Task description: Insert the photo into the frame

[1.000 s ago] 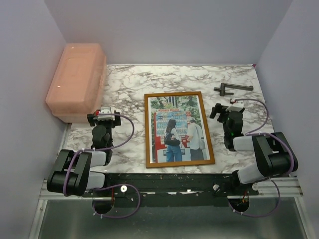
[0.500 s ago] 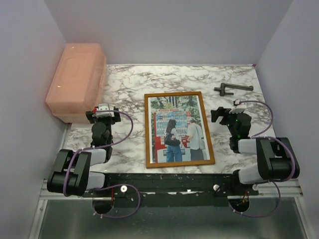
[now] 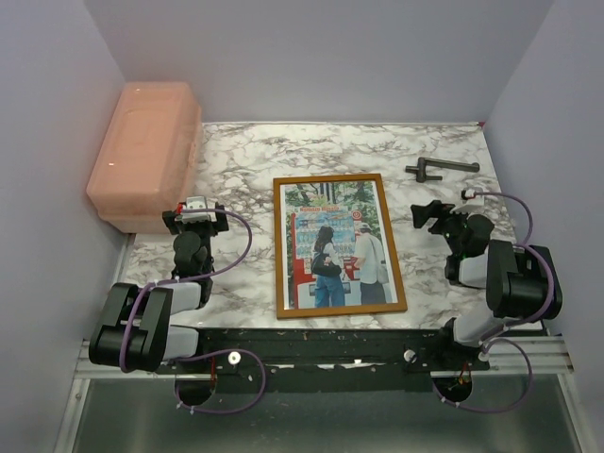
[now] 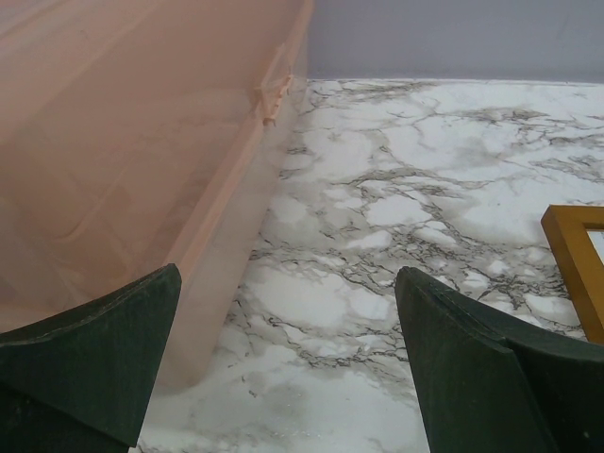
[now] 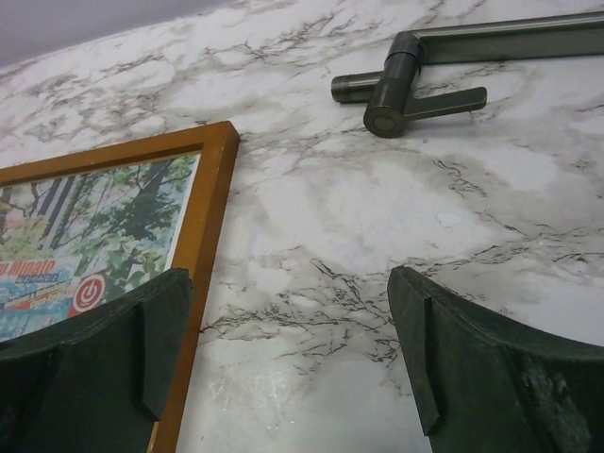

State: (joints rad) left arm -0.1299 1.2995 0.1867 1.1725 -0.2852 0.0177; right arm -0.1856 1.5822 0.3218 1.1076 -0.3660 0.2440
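The photo (image 3: 338, 250), a colour print of two people at red-and-white vending machines, lies inside the orange-brown frame (image 3: 327, 177) at the middle of the marble table. My right gripper (image 3: 432, 212) hovers just right of the frame's upper right side, open and holding nothing. In the right wrist view the frame's border (image 5: 203, 208) and a strip of the photo (image 5: 94, 226) run past the left finger of that gripper (image 5: 291, 276). My left gripper (image 3: 194, 212) stands left of the frame, beside the pink box, open and empty (image 4: 288, 274). The frame's corner (image 4: 571, 255) shows at its right.
A translucent pink lidded box (image 3: 146, 151) fills the back left, close against the left gripper's left finger (image 4: 123, 142). A dark metal tap lies at the back right, ahead of the right gripper. Walls close in both sides.
The right arm has drawn back to the right and its wrist has swung, but the gripper still points toward the back. The left gripper edged slightly away from me, then held still.
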